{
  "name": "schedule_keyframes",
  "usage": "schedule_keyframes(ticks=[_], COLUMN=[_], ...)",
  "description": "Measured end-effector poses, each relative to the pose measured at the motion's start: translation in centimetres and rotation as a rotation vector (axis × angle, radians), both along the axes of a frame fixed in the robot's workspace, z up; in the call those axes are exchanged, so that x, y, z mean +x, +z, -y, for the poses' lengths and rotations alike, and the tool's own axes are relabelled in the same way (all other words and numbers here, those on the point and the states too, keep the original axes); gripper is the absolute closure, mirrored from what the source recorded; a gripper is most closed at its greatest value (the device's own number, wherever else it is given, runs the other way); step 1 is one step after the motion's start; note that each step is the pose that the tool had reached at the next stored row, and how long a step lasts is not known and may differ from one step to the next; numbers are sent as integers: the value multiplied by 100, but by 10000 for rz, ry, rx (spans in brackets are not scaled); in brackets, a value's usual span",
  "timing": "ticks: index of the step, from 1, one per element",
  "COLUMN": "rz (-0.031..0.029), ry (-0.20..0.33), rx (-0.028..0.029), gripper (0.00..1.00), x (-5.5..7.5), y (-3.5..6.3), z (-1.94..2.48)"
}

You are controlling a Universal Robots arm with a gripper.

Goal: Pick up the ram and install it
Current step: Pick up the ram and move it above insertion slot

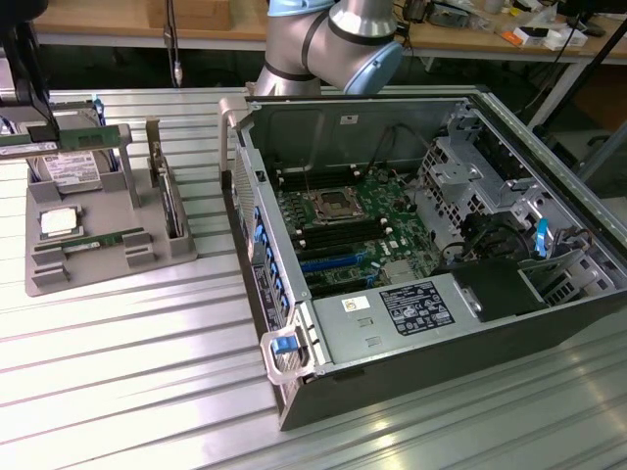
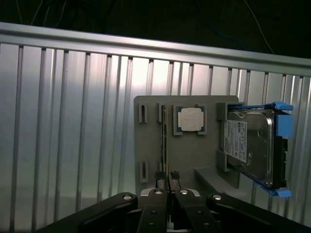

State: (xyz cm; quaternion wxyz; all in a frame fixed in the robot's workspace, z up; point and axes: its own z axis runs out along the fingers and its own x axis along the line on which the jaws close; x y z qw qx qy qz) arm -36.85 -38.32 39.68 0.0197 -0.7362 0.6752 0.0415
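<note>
Up close, the jaws are clamped tight on the ram (image 2: 165,141) — a thin green stick, edge-on over the gray tray (image 2: 150,145) holding the processor (image 2: 190,119) and hard drive (image 2: 250,145) — open computer case (image 1: 441,382) well apart, toward the exterior view's right.

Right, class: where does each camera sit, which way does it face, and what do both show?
Exterior view: off the arm, raised, looking down at the computer case and grey tray; arm and hand show.
Wrist view: above the tray, facing down; the hand's fingers show, shut on the ram.
Both show: tray, hard drive, hand.
</note>
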Motion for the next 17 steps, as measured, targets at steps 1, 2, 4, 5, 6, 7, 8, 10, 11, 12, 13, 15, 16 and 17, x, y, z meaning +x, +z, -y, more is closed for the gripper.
schedule_keyframes(ticks=[1,2,4,5,6,7,8,10,11,12,13,15,16,17], rz=[1,1,1,0,0,-1,-2,-1,-1,0,0,0,-1,1], ry=[0,1,1,1,0,0,-1,1,0,1,1,0,0,0], rx=[2,4,6,6,5,5,4,5,5,5,5,5,5,6], gripper=[88,88,88,88,88,88,88,88,88,88,88,88,88,88], x=[0,0,1,1,1,1,5,31,40,63,83,101,119,137], y=[14,33,36,36,37,37,38,37,37,37,37,36,37,36], z=[0,0,0,0,0,0,-1,0,0,0,0,0,0,0])
